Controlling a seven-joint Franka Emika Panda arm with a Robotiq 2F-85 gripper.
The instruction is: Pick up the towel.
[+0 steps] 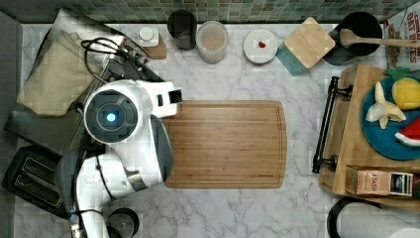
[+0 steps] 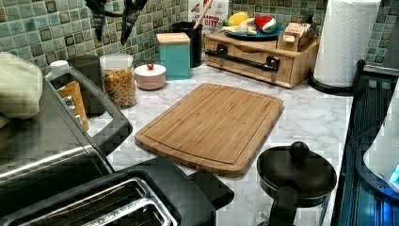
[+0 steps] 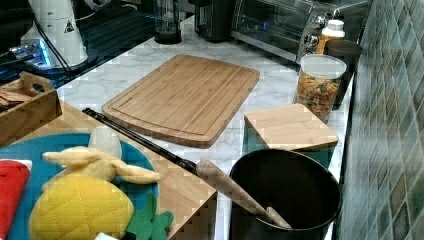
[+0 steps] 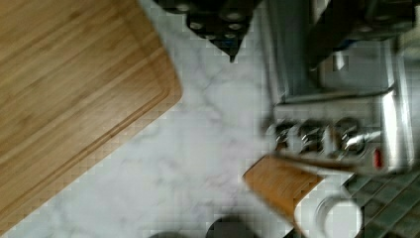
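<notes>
Lying in layered folds on the roof of the toaster oven [image 1: 42, 128], toward its back edge by the tiled wall: the towel [image 1: 55, 74], cream-beige and soft. Covers much of that roof in the top view. Shows in the left view as a rounded pale bundle on the oven's dark top, with nothing pressing on it.

Hangs in the air off the toaster oven's front, well apart from the towel: the tool [image 2: 113, 34], dark against the green tiles in the left view. Stands wide, 2 fingers [image 2: 98, 26] parted with a plain gap between them and nothing held.

Reaches over the toaster oven's front edge in the top view: the white arm [image 1: 133, 129], its round blue-lit joint hiding part of the oven.

Looks down, through the wrist view, on the toaster oven's 3 knobs [image 4: 313, 135], bare marble worktop [image 4: 198, 148] beside them and 1 corner of the cutting board [image 4: 74, 84].

Sits flat on the worktop just beyond the toaster oven's front: that same cutting board, nothing on it.

Stands next to the toaster oven on the side away from the wall: a black toaster [image 2: 127, 197] with 2 slots.

Lines up along the wall past the toaster oven's knob end: a white-capped bottle [image 1: 147, 34], a dark cup [image 1: 182, 29] and a cereal jar [image 2: 117, 81].
</notes>
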